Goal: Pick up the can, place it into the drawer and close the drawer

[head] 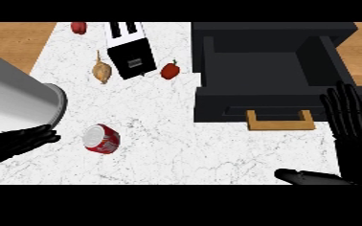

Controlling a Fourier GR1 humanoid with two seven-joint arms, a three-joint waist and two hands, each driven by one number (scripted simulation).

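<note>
Standing upright near the counter's [176,139] left edge, the can [101,139] remains ungrasped. Left hand [27,141] released beside it; right hand [344,119] released. Drawer [265,72] stands open, empty; all steps remain.
</note>
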